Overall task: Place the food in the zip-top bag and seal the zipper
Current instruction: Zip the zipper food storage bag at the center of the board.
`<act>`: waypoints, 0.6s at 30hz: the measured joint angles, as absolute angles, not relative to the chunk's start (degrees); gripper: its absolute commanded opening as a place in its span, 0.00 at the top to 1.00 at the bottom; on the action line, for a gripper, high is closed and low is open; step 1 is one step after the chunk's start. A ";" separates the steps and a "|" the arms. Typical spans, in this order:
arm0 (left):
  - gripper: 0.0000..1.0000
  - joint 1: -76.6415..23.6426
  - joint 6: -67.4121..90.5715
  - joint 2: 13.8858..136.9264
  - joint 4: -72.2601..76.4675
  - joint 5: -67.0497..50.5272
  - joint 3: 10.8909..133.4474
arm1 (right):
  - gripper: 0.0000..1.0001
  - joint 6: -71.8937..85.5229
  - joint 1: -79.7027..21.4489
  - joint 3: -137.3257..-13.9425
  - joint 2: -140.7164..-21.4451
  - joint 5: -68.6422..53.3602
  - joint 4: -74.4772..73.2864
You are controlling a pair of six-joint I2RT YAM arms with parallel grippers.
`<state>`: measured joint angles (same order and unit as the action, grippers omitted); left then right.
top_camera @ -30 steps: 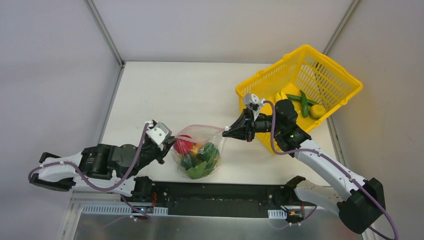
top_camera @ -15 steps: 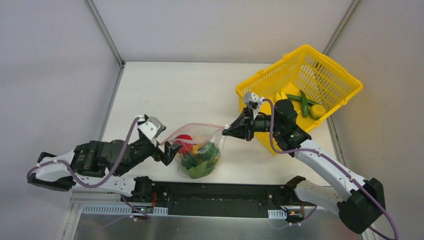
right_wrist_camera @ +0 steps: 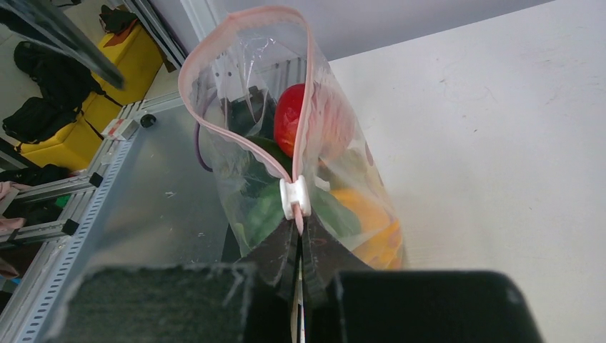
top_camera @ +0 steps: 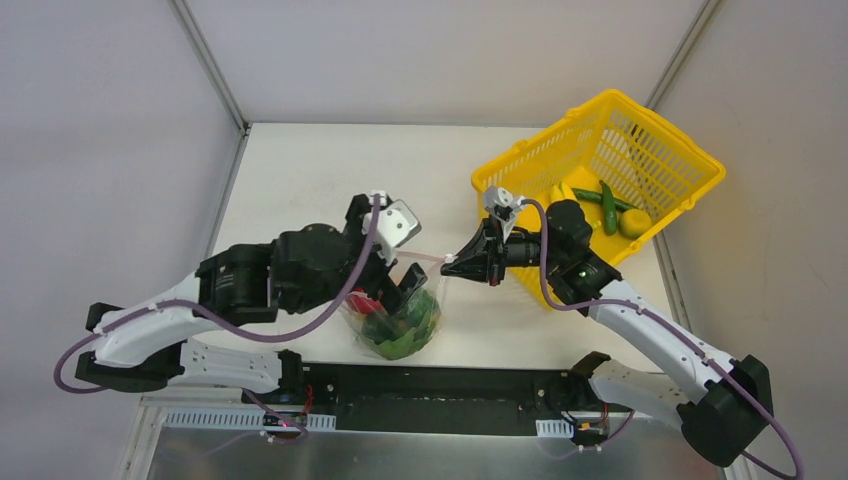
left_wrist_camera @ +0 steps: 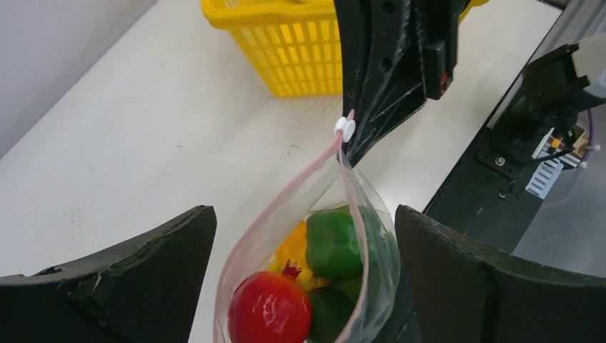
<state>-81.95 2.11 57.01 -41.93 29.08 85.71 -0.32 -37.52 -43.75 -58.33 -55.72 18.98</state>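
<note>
While pinching the bag [top_camera: 400,330] corner tight in the right gripper [top_camera: 456,265], held the zipper [right_wrist_camera: 309,86] stretched leftward to frame centre; straddled its gaping end with the left gripper [left_wrist_camera: 300,214], spread wide.

Robot lab test cell. White matte tabletop [top_camera: 330,180] boxed in by plain grey wall panels [top_camera: 100,150] on silver aluminium frame struts [top_camera: 208,62]; slotted white cable duct [top_camera: 215,420] and black mounting plate [top_camera: 440,385] along near edge. Black bags [right_wrist_camera: 21,118] on the floor outside.

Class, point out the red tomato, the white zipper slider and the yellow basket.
red tomato [left_wrist_camera: 270,309], left wrist view, middle of skin
zipper slider [right_wrist_camera: 295,198], right wrist view, white body
yellow basket [left_wrist_camera: 300,53], left wrist view, mesh side wall
</note>
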 measured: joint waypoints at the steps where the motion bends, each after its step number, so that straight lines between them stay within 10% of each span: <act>1: 0.01 -79.70 2.22 58.26 -42.15 26.50 85.67 | 1.00 -0.12 -37.74 -43.75 -58.17 -55.64 18.94; 18: 0.36 -72.71 -1.54 69.95 -38.33 4.32 88.14 | 1.00 0.40 -38.09 -43.75 -54.76 -54.87 16.32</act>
<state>-72.71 -1.54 69.95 -38.33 4.32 88.14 0.40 -38.09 -43.75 -54.76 -54.87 16.32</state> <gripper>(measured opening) 0.745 0.006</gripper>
